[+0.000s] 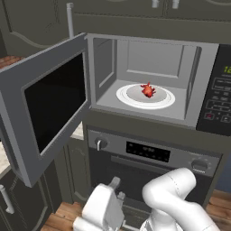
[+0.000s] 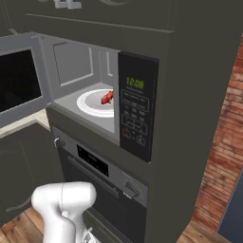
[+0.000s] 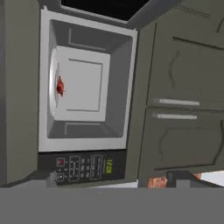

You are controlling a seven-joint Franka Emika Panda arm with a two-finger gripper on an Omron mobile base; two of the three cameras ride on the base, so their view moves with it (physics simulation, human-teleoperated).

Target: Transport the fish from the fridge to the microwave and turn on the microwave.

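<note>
- One fish [image 1: 147, 90] is lying on the one white turntable [image 1: 131, 100], at the centre of the left base view; in the right base view the fish [image 2: 107, 98] is sitting left of centre, partly hidden by the panel edge, and in the hand view the fish [image 3: 60, 87] is showing as a small red spot at the left.
- One microwave [image 1: 149, 49] is standing open, its cavity taking up the upper middle of the left base view.
- Its one door [image 1: 45, 108] is swinging out to the left of the frame, dark glass facing the camera.
- One black button panel [image 2: 137, 114] is glowing with green digits at the centre of the right base view.
- One oven [image 1: 153, 155] is sitting directly below the microwave, showing two knobs [image 1: 101, 144], one at each end of its control strip.
- Two cabinet handles [image 3: 175, 102] are lying side by side at the right of the hand view.
- One gripper [image 3: 112, 178] is hanging released, jaws wide, grasping nothing; its two tips are poking up at the bottom of the hand view, well apart from the fish.
- One white arm [image 1: 173, 194] is curving along the lower right of the left base view.
</note>
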